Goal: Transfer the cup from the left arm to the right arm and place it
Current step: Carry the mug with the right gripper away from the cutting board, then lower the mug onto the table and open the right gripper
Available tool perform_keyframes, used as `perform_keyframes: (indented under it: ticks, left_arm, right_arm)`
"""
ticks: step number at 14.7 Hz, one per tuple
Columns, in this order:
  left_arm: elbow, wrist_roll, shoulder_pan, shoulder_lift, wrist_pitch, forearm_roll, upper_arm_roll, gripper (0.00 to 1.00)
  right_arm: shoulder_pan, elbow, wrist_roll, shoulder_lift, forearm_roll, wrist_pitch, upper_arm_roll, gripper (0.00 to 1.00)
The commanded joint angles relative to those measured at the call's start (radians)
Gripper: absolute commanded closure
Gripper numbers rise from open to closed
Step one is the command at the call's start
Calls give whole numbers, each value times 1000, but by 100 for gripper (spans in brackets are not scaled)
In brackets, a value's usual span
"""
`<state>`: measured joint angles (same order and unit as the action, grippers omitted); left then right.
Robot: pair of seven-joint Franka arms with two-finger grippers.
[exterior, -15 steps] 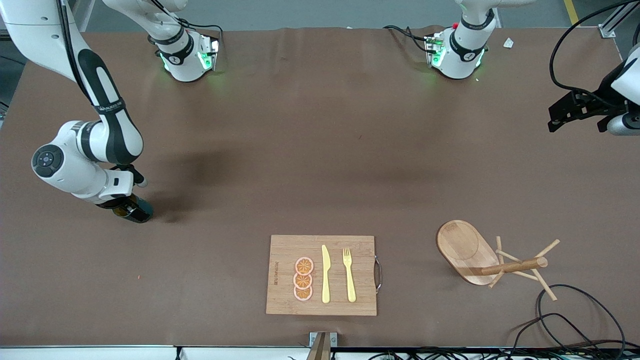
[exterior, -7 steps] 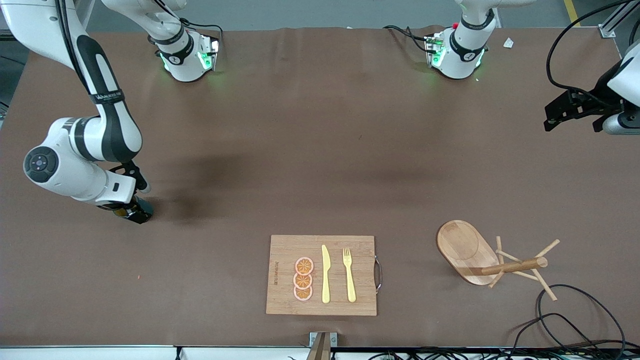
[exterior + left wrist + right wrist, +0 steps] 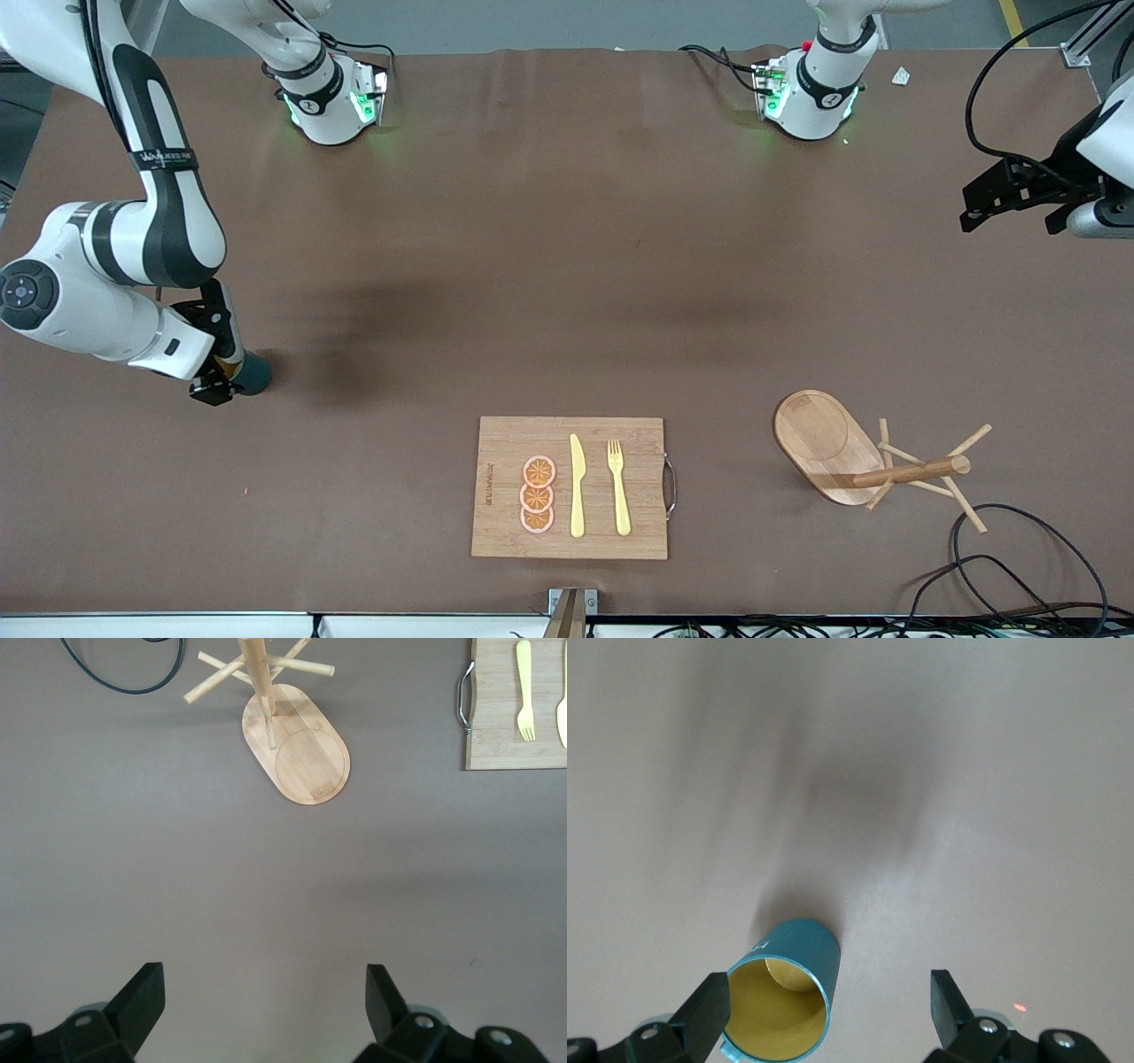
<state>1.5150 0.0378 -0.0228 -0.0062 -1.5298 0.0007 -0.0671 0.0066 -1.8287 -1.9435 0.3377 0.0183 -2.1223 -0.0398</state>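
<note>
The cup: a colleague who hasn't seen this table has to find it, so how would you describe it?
Start at the right arm's end of the brown table. Under the right gripper, whose open fingers have risen above it, stands the cup. It is a small dark teal cylinder with a tan-yellow inside, well away from the wooden cutting board and mug tree.

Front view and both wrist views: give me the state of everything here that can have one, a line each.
cup: upright on the table, at the right arm's end, released.
right hand: open, just above the cup.
left hand: open, holding nothing, waiting over the left arm's end of the table.
mug tree: standing upright, pegs bare.
cutting board: flat, carrying orange slices, knife and fork.
</note>
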Motion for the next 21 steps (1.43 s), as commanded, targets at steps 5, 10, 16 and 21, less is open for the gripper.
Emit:
perform_keyframes:
  ticks: [5, 10, 16, 21]
  left_arm:
    - [-10, -22, 6, 0, 8, -16, 1, 0]
    - [2, -1, -3, -11, 14, -19, -5, 0]
    - [14, -4, 1, -24, 13, -21, -14, 0]
    - [14, -4, 4, -26, 13, -19, -13, 0]
  right_arm:
    - [12, 0, 415, -57, -8, 44, -5, 0]
    - [-17, 48, 608, -58, -6, 64, -8, 0]
    - [-31, 163, 989, -57, -9, 215, -8, 0]
    - [-33, 238, 1263, -60, -11, 320, -11, 0]
